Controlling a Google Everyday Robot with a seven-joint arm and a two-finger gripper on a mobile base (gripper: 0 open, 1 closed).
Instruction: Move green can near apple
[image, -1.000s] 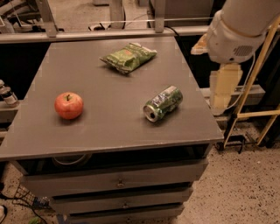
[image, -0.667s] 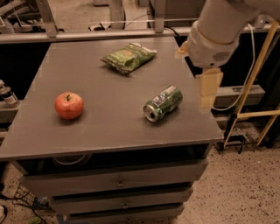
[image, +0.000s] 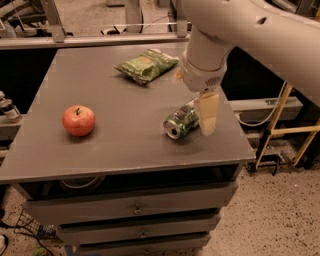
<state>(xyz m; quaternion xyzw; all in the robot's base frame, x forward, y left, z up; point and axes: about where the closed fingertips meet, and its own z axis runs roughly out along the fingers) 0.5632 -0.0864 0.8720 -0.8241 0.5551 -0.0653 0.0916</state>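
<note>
The green can (image: 181, 121) lies on its side at the right of the grey table (image: 125, 145), its silver end facing the front left. The red apple (image: 78, 120) stands upright at the table's left, well apart from the can. My gripper (image: 206, 117) hangs down from the white arm at the can's far right end and covers that end. It is level with the can, and whether it touches the can does not show.
A flat green snack bag (image: 145, 65) lies at the back of the table, behind the can. The table's right edge (image: 240, 135) is just past the gripper. A yellow frame (image: 280, 125) stands to the right, and drawers are below the tabletop.
The arm has swung left and down from beside the table's right edge to the can's right end. The can, the apple and the bag have not moved.
</note>
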